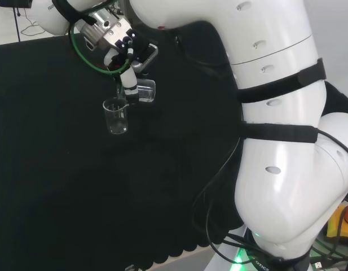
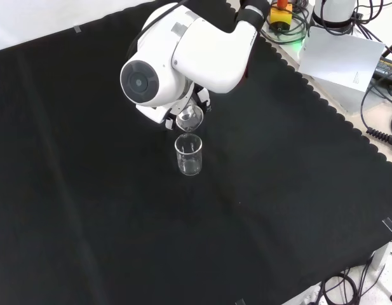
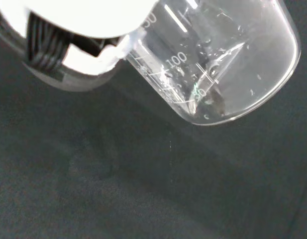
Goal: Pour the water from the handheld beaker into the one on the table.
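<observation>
Gripping a tilted beaker [image 1: 144,91], the robot hand [image 1: 127,76] curls around it above another upright beaker [image 1: 115,116].

hand [image 1: 127,72] grips tilted beaker [image 1: 144,90] | above upright table beaker [image 1: 115,117]

I see the counter [image 2: 87,210] under black cloth [image 2: 278,190] with a scalloped edge, and one clear beaker [image 2: 189,154] standing upright on it near the middle.

held beaker [image 3: 228,64] | scale marks "100" and "50" (other figures unclear)
</observation>
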